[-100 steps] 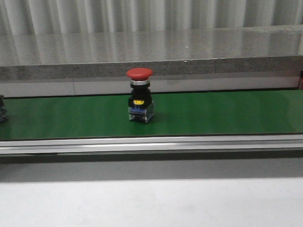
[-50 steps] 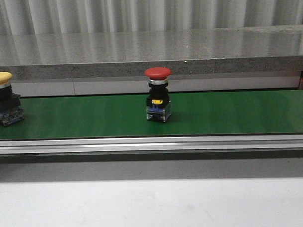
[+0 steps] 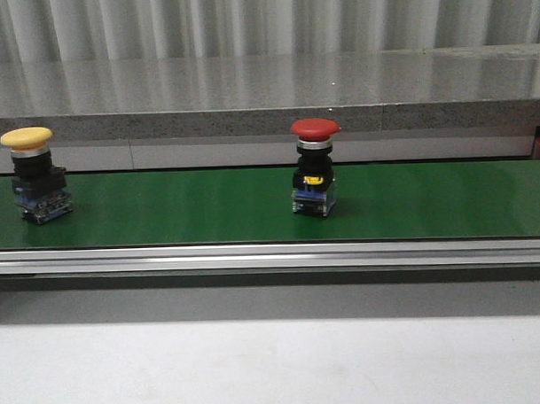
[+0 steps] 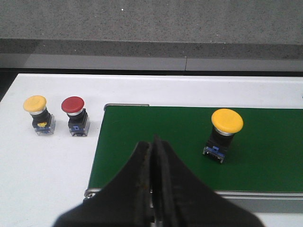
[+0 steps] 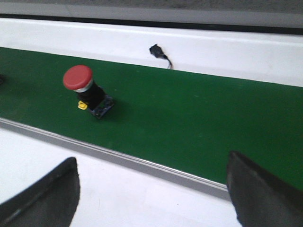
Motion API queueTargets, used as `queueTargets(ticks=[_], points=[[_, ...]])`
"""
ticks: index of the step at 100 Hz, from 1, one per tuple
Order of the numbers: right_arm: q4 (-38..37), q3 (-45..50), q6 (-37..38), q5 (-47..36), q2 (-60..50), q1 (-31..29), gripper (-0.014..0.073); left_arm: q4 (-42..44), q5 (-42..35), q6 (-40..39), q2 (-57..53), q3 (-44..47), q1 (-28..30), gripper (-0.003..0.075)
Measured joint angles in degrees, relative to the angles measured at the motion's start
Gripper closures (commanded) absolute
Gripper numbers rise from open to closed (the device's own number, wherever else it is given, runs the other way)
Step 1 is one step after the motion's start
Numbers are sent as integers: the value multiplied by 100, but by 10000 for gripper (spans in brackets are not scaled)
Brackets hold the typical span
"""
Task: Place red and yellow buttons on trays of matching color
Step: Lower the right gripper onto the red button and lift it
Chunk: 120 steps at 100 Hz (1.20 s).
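Two tools above the green belt (image 3: 430,201), left tool (image 4: 153,156) pressed together, right tool (image 5: 151,189) spread wide.

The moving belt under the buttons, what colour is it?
Plain dark green belt, clearest in the front view.

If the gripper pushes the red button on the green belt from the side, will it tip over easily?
Probably yes: the red button stands tall, its wide cap above a narrower base. It looks rigid, and gripping the dark body seems safer.

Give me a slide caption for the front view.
Yellow button and red button stand upright on the green conveyor belt.
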Motion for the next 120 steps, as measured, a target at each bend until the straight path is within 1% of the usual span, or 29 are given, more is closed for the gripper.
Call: queueTargets(ticks=[5,11,27,48,57,83,88,95,102,104,106,107,112,115,120], points=[[187,-94,-351,0,277,128,-32,0,0,0,0,0,0,741],[273,-181,-575,-48,604,301,-32,0,0,0,0,0,0,741],[333,-455,-943,-364,1482,887,-32,0,0,0,0,0,0,741],[356,-819,-1237,-830,2500,1607,-32,0,0,0,0,0,0,741],[356,-983,-1325,-972,2860,1814,-32,0,0,0,0,0,0,741],[248,-1448,-1366,-1327,3827,2137,-22,0,0,0,0,0,0,741],[247,-1525,-1366,-1390,3976,2158,5,0,0,0,0,0,0,741],[247,-1630,-1366,-1471,4170,2158,85,0,0,0,0,0,0,741],[237,-1710,-1375,-1570,4334,2158,221,0,0,0,0,0,0,741],[237,-1735,-1375,-1605,4381,2158,285,0,0,0,0,0,0,741],[237,-1750,-1375,-1610,4392,2158,316,0,0,0,0,0,0,741],[237,-1765,-1375,-1610,4408,2158,346,0,0,0,0,0,0,741],[237,-1793,-1375,-1632,4446,2158,426,0,0,0,0,0,0,741],[227,-1819,-1375,-1632,4439,2158,449,0,0,0,0,0,0,741],[215,-1875,-1375,-1571,4439,2158,452,0,0,0,0,0,0,741]])
